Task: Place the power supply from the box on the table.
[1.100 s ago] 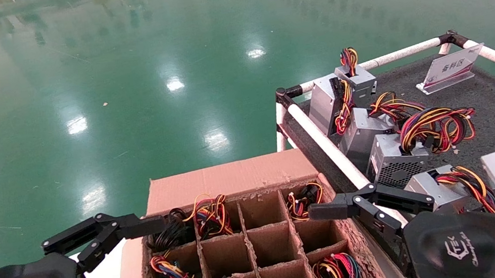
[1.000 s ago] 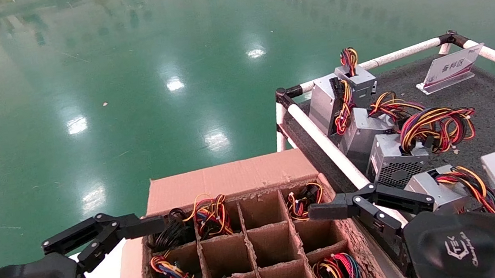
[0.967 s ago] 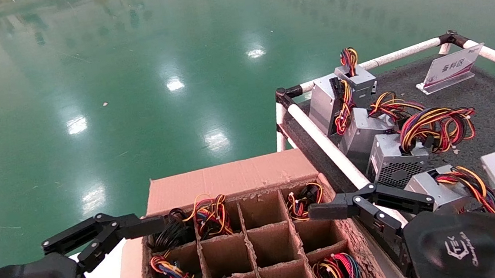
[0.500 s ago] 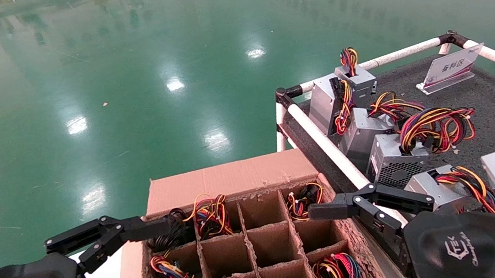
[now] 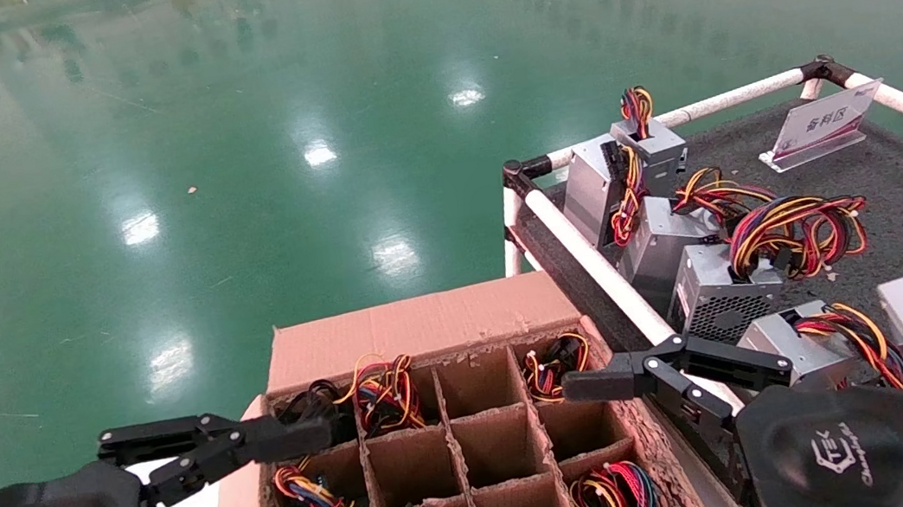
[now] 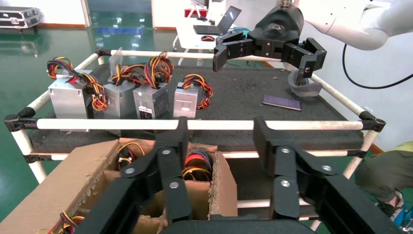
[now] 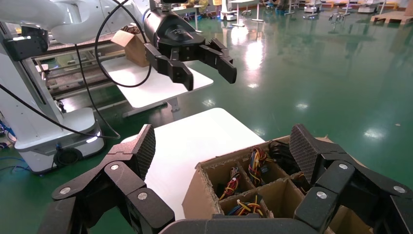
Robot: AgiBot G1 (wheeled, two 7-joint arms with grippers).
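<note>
I am holding my left gripper (image 5: 308,486) partly open over the box (image 5: 418,328)'s left cells to straddle a power supply (image 5: 308,490), right gripper (image 5: 608,381) open too.

Black two-fingered left hand (image 5: 307,482), right hand (image 5: 599,382), white logos, silver screws

left gripper (image 5: 320,484) over box (image 5: 426,327), seemingly rotated
</note>
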